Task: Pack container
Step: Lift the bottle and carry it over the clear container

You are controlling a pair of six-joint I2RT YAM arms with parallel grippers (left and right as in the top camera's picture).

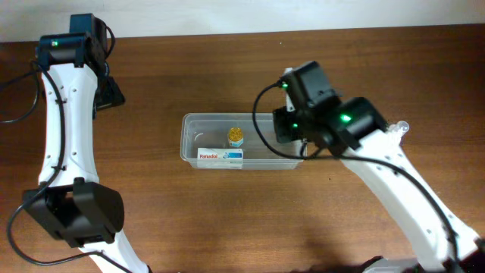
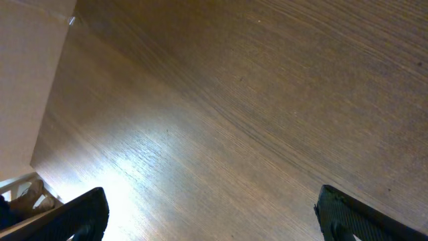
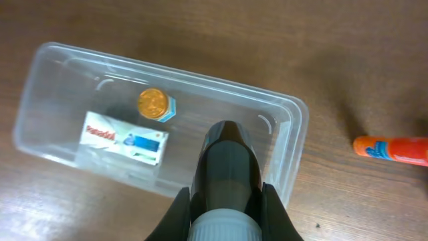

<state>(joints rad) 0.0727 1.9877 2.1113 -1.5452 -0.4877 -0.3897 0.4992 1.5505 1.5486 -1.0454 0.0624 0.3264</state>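
The container (image 1: pixel 208 129) is a clear rectangular tub in the middle of the brown table, also seen from above in the right wrist view (image 3: pixel 200 100). Inside it lie a white Panadol box (image 1: pixel 220 158) (image 3: pixel 124 138) and a small bottle with a gold cap (image 1: pixel 236 136) (image 3: pixel 156 104). My right gripper (image 3: pixel 227 207) hangs above the tub's right end, shut on a dark bottle with a white ribbed cap (image 3: pixel 227 167); in the overhead view this gripper (image 1: pixel 289 127) hides the bottle. My left gripper (image 2: pixel 210 211) (image 1: pixel 110 91) stands wide open over bare wood at the far left back.
An orange tube with a blue label (image 3: pixel 391 148) lies on the table to the right of the tub. The table's back edge meets a pale wall (image 1: pixel 242 15). The right arm (image 1: pixel 394 174) crosses the front right of the table.
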